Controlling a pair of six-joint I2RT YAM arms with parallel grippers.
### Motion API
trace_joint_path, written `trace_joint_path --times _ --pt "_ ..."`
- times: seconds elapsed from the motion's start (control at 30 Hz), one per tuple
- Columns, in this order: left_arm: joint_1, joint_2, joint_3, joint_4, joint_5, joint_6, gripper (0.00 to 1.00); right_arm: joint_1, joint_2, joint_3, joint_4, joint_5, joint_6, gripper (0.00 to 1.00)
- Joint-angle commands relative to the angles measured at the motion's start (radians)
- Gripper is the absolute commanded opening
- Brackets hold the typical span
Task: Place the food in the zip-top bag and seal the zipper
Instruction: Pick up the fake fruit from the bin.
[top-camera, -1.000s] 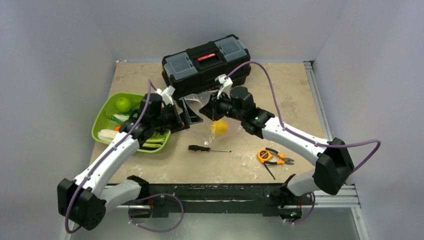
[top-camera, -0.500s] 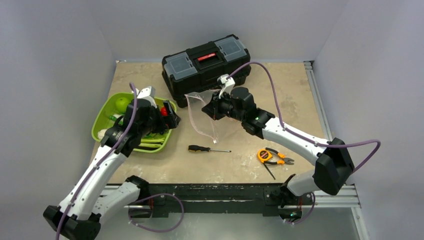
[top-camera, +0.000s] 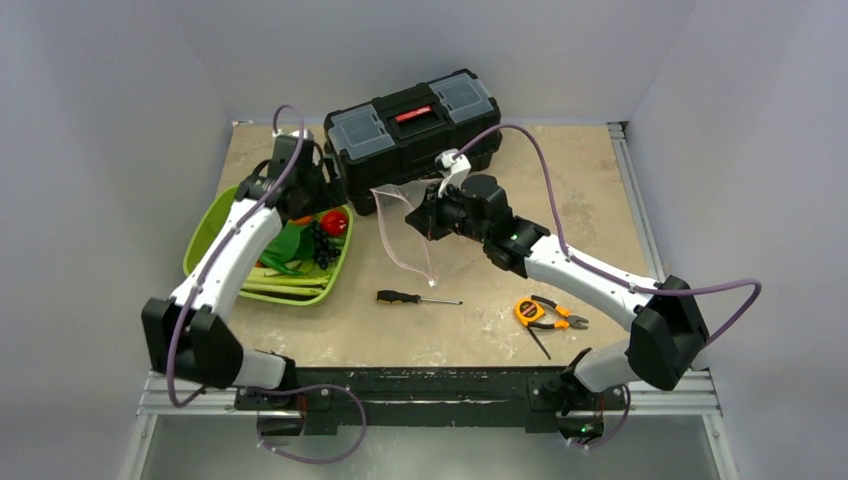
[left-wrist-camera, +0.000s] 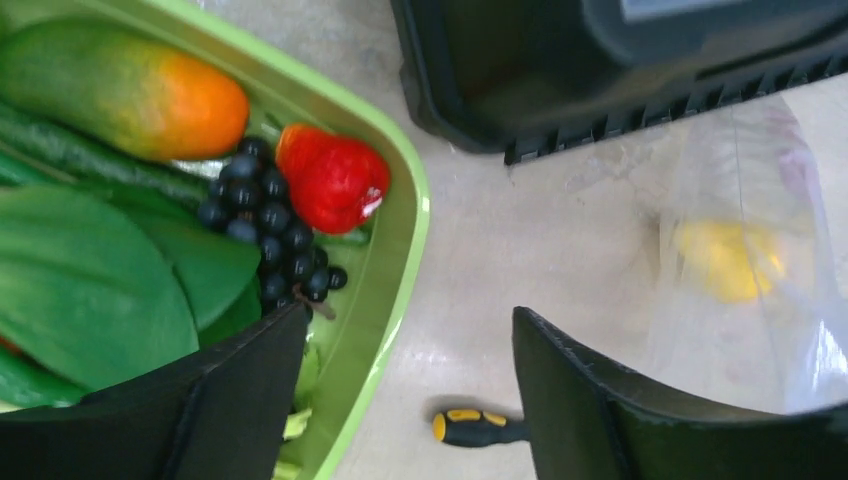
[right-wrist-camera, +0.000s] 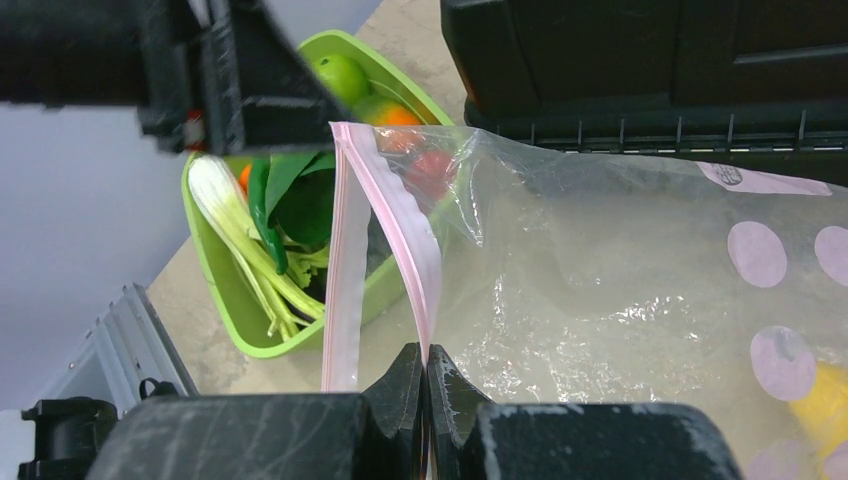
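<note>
Pinching the zipper (right-wrist-camera: 408, 235), right hand (right-wrist-camera: 424, 365) suspends zip-top bag (right-wrist-camera: 600, 270); left hand (left-wrist-camera: 410, 318) hangs released

A beige, stained table (top-camera: 590, 210) was seen, with a metal rail along its right edge. A black toolbox (top-camera: 412, 125) was set at the far edge. A lime-green tray (top-camera: 197, 245) was placed at the left, just beside the toolbox. A black-handled screwdriver (top-camera: 415, 297) was laid near the middle, and orange-handled pliers (top-camera: 545, 313) were laid to its right, apart from it.
</note>
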Motion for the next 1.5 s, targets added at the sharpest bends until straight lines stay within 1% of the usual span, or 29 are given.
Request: trace_joint_path --times 0.0,0.07,0.13,0.2,0.4,0.53,0.6,0.8,0.97,1.07,1.33,1.47 --pt "0.015 0.186 0.196 -0.077 0.000 0.031 0.68 -0.005 -0.031 0.017 0.016 0.002 -0.018 0.00" --pt "0.016 0.254 0.240 -0.084 -0.033 0.063 0.61 -0.005 -0.033 0.016 0.015 -0.002 -0.018 0.00" --pt "0.015 0.307 0.271 -0.095 -0.099 0.107 0.60 -0.005 -0.039 0.013 0.010 -0.001 -0.020 0.00" --pt "0.015 0.363 0.306 -0.141 -0.155 0.157 0.58 -0.004 -0.047 0.006 0.008 0.005 -0.023 0.00" --pt "0.014 0.440 0.311 -0.143 -0.147 0.219 0.51 -0.004 -0.046 0.000 0.014 -0.003 -0.026 0.00" --pt "0.014 0.499 0.361 -0.183 -0.178 0.240 0.46 -0.004 -0.044 0.001 0.018 -0.013 -0.025 0.00" --pt "0.014 0.514 0.365 -0.179 -0.182 0.240 0.45 -0.004 -0.050 -0.003 0.019 -0.006 -0.025 0.00" --pt "0.014 0.522 0.319 -0.128 -0.124 0.201 0.45 -0.004 -0.053 0.000 0.011 -0.002 -0.029 0.00" --pt "0.012 0.508 0.257 -0.101 -0.076 0.164 0.54 -0.005 -0.051 -0.001 0.012 -0.003 -0.032 0.00" --pt "0.007 0.504 0.228 -0.089 -0.084 0.146 0.56 -0.004 -0.049 -0.001 0.013 -0.005 -0.032 0.00" --pt "0.000 0.512 0.222 -0.076 -0.124 0.137 0.44 -0.005 -0.054 -0.011 0.016 -0.004 -0.031 0.00" --pt "0.000 0.519 0.228 -0.069 -0.124 0.145 0.44 -0.004 -0.056 -0.012 0.015 -0.004 -0.032 0.00"
